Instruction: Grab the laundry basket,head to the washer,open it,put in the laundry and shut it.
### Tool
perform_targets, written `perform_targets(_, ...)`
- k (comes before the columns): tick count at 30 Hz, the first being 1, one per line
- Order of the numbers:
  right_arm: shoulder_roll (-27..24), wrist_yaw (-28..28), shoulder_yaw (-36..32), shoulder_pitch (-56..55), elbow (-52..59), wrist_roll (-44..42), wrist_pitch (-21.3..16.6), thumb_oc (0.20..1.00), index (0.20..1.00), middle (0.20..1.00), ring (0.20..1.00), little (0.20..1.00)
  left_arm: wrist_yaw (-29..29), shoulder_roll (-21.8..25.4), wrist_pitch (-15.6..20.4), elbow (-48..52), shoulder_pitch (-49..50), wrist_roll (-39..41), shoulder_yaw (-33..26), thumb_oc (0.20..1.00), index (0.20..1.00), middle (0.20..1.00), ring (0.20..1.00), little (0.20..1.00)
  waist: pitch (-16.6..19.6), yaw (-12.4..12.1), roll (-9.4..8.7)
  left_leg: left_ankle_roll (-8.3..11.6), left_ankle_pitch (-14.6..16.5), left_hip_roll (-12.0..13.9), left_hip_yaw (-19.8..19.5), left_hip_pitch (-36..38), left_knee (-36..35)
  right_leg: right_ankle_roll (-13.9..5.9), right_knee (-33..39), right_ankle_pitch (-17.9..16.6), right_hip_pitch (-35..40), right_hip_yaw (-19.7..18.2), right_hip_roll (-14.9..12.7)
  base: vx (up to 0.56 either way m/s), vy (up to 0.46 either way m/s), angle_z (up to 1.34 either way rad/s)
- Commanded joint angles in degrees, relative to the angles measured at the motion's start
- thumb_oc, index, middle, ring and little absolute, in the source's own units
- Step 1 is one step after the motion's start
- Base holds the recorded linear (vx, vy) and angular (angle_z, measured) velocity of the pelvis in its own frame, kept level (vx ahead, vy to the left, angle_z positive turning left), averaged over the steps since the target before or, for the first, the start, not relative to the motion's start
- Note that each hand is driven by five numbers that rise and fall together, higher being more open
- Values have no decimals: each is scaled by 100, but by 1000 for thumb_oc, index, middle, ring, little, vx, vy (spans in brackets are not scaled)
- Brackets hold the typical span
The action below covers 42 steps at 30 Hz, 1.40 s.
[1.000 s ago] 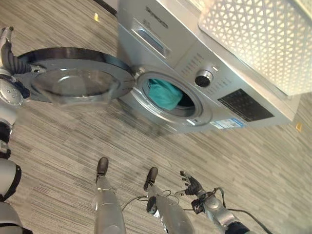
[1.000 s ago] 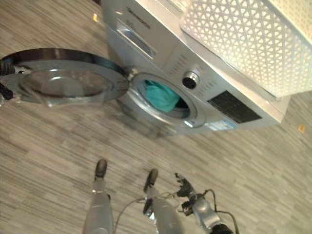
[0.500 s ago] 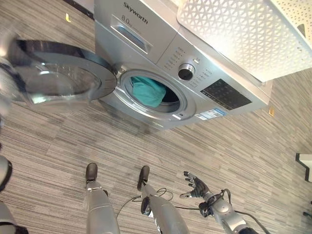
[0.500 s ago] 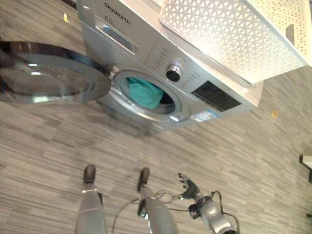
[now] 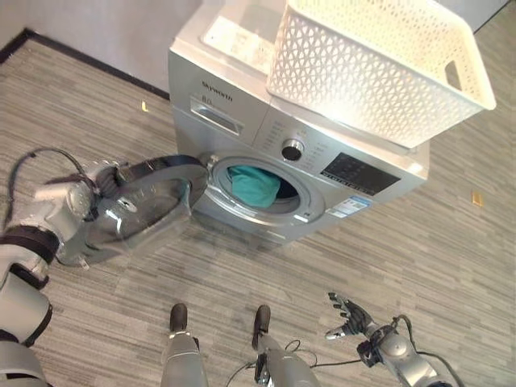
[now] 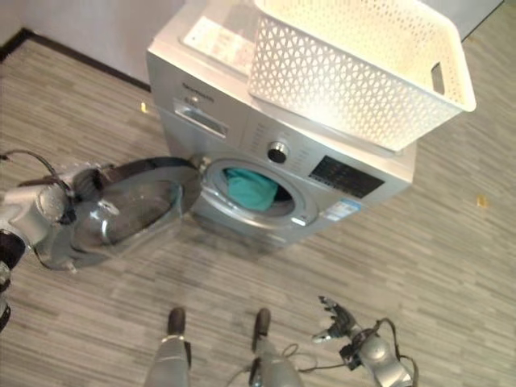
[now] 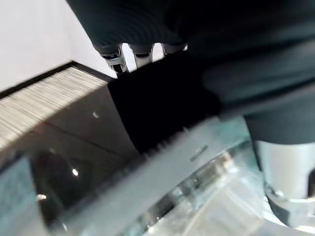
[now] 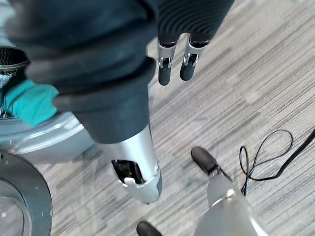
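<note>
Grey striped plank flooring (image 5: 419,242) lay beneath a silver front-loading washer (image 5: 242,113); its round glass door (image 5: 141,205) stood open, teal laundry (image 5: 251,184) inside, white lattice plastic basket (image 5: 379,64) on top; left robot hand (image 5: 105,179) behind the door, grip unreadable; right robot hand (image 5: 348,316) spread, empty.

Silver-grey washer (image 5: 266,121) with a black control panel (image 5: 359,172), a chrome knob (image 5: 292,150) and a small blue-and-white label (image 5: 348,206). White laundry basket (image 5: 379,68), walls pierced in a triangle lattice. Teal laundry (image 5: 252,186) in the dark drum. Washer door (image 5: 141,210) ringed in black and silver around clear glass. Floor (image 5: 419,250) striped in fine grey and beige lines, with small yellow marks (image 5: 144,106). Black baseboard (image 5: 89,60) under a pale grey wall (image 5: 113,28). Silver fingers (image 8: 167,61) tipped dark.
</note>
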<state>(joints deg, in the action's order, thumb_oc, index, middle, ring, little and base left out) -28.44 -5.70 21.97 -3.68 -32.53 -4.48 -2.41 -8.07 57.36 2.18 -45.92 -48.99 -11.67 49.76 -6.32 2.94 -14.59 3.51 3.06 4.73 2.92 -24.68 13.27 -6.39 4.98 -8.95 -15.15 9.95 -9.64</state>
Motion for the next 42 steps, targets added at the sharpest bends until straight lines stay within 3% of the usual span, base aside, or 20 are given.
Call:
perform_targets(1, -454, -43, -397, 49, 141, 254, 11, 1000, 1000, 1000, 1000, 1000, -443, -1045, 399, 192, 287, -114, 281, 1000, 1000, 1000, 1000, 1000, -383, 210, 417, -343, -145, -29, 79, 996, -1241, -315, -678, 735, 610, 232, 278, 87, -33, 3)
perform_targets(4, -430, -98, -502, -154, -174, 576, 35, 1000, 1000, 1000, 1000, 1000, -531, -1353, 489, 683, 513, -164, 389, 1000, 1000, 1000, 1000, 1000, -184, 233, 633, -295, -243, 16, 191, 1422, -1515, -275, -654, 884, 838, 254, 318, 99, -46, 0)
perform_targets(20, -279, 27, -883, -346, -700, 743, 84, 1000, 1000, 1000, 1000, 1000, -407, -2268, 510, 582, 724, -7, 86, 1000, 1000, 1000, 1000, 1000, 308, 428, 1079, -119, -444, 83, 485, 1996, -1827, -276, -403, 891, 1283, 175, 378, 43, -25, -11)
perform_targets(24, -71, 108, -831, -310, -1295, 692, 86, 1000, 1000, 1000, 1000, 1000, -219, -2413, 594, 841, 667, 136, -5, 1000, 1000, 1000, 1000, 1000, 357, 399, 1206, -101, -450, 73, 443, 2060, -1827, -242, -408, 971, 1386, 221, 379, 8, -21, -4)
perform_targets(27, 8, 63, -761, -327, -1505, 748, 77, 1000, 1000, 1000, 1000, 1000, -167, -2094, 687, 1615, 589, -155, 96, 1000, 1000, 1000, 1000, 1000, 373, 321, 1249, -104, -428, 51, 382, 2104, -1827, -231, -397, 1032, 1478, 305, 368, 8, -8, 2)
perform_targets(28, 119, -20, -596, -324, -1685, 805, 57, 1000, 1000, 1000, 1000, 1000, -61, -1845, 799, 2103, 325, -874, 393, 1000, 1000, 1000, 1000, 1000, 367, 216, 1279, -113, -414, 33, 321, 2143, -1827, -218, -400, 1089, 1562, 383, 366, 29, -28, 3)
perform_targets(32, 427, -31, -282, -114, -2076, 749, -12, 1000, 1000, 1000, 1000, 1000, -27, -1910, 860, 2365, 287, -1567, 647, 1000, 1000, 1000, 1000, 1000, 328, 94, 1298, -133, -400, -12, 207, 2188, -1827, -191, -398, 1152, 1673, 503, 358, 15, -8, 28)
perform_targets(36, 626, 9, -285, -124, -1644, 632, -7, 1000, 1000, 1000, 1000, 1000, -133, -2032, 847, 2748, 1435, -1154, -47, 1000, 1000, 1000, 1000, 1000, 336, -64, 1320, -132, -392, -72, 68, 2185, -1827, -160, -359, 1208, 1788, 677, 327, -4, 12, 14)
perform_targets(37, 740, 78, -316, -98, -1569, 589, -29, 1000, 1000, 1000, 1000, 1000, 15, -1996, 959, 2885, 2253, -691, -570, 1000, 1000, 1000, 1000, 1000, 334, -173, 1331, -128, -361, -105, 1, 2200, -1827, -145, -353, 1238, 1851, 752, 311, -10, 21, 27)
perform_targets(38, 736, 79, -301, -97, -1569, 588, -30, 1000, 1000, 1000, 1000, 1000, 13, -1985, 961, 2898, 2273, -692, -589, 1000, 1000, 1000, 1000, 1000, 343, -153, 1333, -133, -387, -109, -5, 2181, -1827, -143, -345, 1215, 1839, 759, 310, -22, 37, 30)
perform_targets(39, 863, 152, -220, 27, -1613, 609, -78, 1000, 1000, 1000, 1000, 1000, 78, -2028, 1183, 2852, 3265, -36, -1113, 1000, 1000, 1000, 1000, 1000, 349, -277, 1345, -131, -359, -133, -52, 2201, -1827, -137, -337, 1232, 1886, 779, 296, -46, 42, 22)
perform_targets(42, 977, 259, -83, 161, -1844, 775, -96, 1000, 1000, 1000, 1000, 1000, 277, -2621, 1062, 1870, 4346, 556, -1811, 1000, 1000, 1000, 1000, 1000, 390, -361, 1355, -153, -354, -150, -74, 2234, -1827, -112, -355, 1249, 1922, 769, 279, -31, 40, 18)
